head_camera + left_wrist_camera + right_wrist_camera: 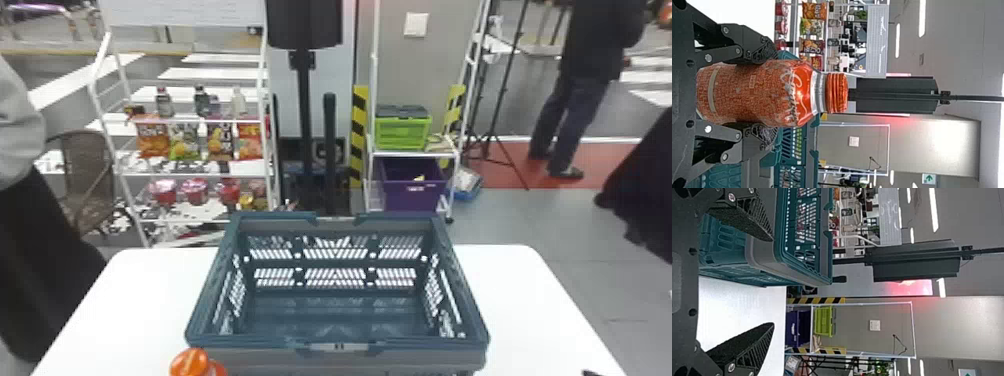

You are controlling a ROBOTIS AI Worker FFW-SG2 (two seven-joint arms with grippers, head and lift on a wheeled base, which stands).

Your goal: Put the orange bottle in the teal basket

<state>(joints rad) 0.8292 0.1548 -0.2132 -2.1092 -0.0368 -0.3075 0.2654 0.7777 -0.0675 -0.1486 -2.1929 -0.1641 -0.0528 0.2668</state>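
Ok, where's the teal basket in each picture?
Head view: the teal basket is in the middle, on the white table.
Left wrist view: behind the orange bottle and left gripper, partly hidden.
Right wrist view: beyond the open right gripper, one finger covering part of it.
Landmark in all three: the small white square on the grey wall.

Orange all over this bottle (756, 92), finely patterned in paler tones, orange cap (837, 93) too! Teal and grey for the basket (780, 231), white table (510, 300), lime-green crate (402, 134), purple bin (412, 195), yellow-and-black striped post (359, 135)!
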